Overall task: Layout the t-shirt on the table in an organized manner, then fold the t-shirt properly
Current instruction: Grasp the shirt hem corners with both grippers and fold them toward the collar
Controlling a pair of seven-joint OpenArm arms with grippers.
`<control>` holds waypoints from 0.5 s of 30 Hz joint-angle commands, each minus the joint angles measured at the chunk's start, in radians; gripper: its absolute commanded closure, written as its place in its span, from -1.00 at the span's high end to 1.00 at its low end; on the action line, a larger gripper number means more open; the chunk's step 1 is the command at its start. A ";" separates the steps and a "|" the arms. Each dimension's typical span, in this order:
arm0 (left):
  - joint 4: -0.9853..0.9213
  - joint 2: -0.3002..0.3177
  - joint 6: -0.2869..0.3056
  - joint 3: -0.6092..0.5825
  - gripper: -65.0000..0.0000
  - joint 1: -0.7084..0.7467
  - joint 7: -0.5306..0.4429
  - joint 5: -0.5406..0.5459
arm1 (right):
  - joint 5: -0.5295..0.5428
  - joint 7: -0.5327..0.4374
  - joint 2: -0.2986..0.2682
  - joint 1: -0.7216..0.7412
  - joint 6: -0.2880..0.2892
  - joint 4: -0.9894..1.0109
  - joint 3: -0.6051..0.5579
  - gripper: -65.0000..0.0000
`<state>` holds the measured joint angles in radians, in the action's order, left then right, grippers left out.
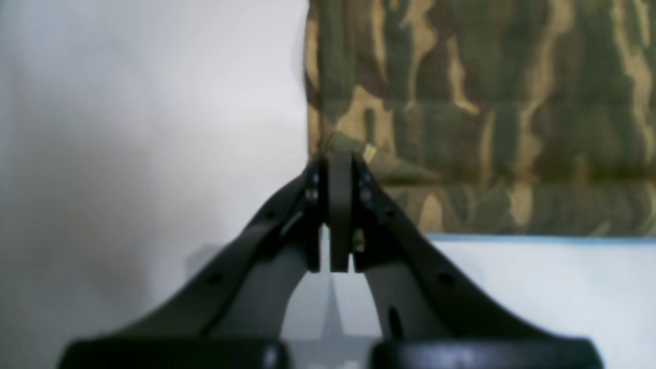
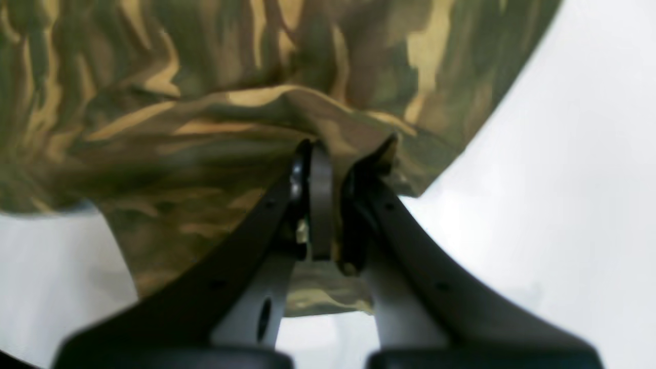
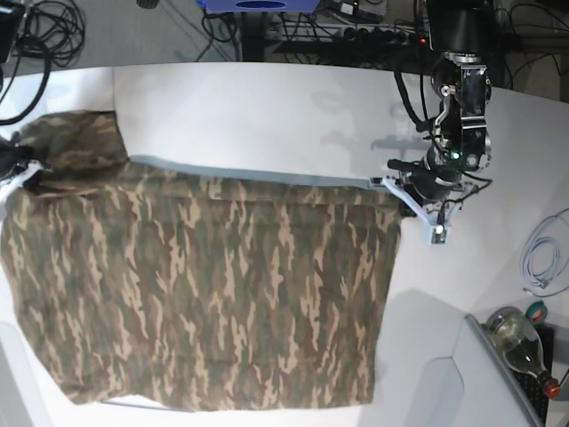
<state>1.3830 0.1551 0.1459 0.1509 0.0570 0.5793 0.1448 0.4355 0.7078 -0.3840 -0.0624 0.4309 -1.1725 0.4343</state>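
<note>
Spanning most of the base view, the table (image 3: pixel 267 116) carried the t-shirt (image 3: pixel 204 294), spread nearly flat with its long axis running left to right; the hem end pointed toward that view's right and a sleeve bunched at the upper left. The shirt's left edge ran out of the picture, so the collar could not be made out. The left gripper (image 1: pixel 340 154) was clenched on the shirt's upper right corner, a scrap of fabric showing between its jaws. The right gripper (image 2: pixel 335 154) pinched a raised fold of cloth; in the base view it sat barely visible at the left edge.
</note>
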 commanded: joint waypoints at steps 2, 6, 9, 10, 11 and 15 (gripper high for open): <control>0.008 0.011 -0.009 0.005 -1.00 0.004 -0.026 -0.004 | 0.004 0.000 -0.016 0.005 0.001 -0.004 0.008 -1.00; 0.000 0.010 -0.010 0.005 -1.00 0.042 -0.081 -0.004 | 0.007 0.017 -0.005 -0.023 0.000 -0.001 0.008 -1.00; 0.000 0.011 -0.010 0.006 -1.00 0.062 -0.094 -0.004 | 0.007 0.056 0.027 -0.037 0.000 -0.004 0.013 -1.00; 0.000 0.022 -0.010 0.006 -1.00 0.063 -0.094 -0.004 | 0.007 0.068 0.033 -0.044 0.000 -0.004 0.013 -1.00; -0.003 0.030 -0.010 0.006 -1.00 0.070 -0.095 -0.004 | 0.007 0.077 0.039 -0.050 0.000 -0.010 0.013 -1.00; -0.034 0.048 -0.010 0.008 -1.00 0.074 -0.124 -0.004 | 0.007 0.103 0.072 -0.076 0.000 -0.034 0.014 -0.99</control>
<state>1.3384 0.1932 0.1410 0.1562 0.1364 0.4732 0.1413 0.4393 0.8124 -0.3035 -0.1360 0.4286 -1.1923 0.4416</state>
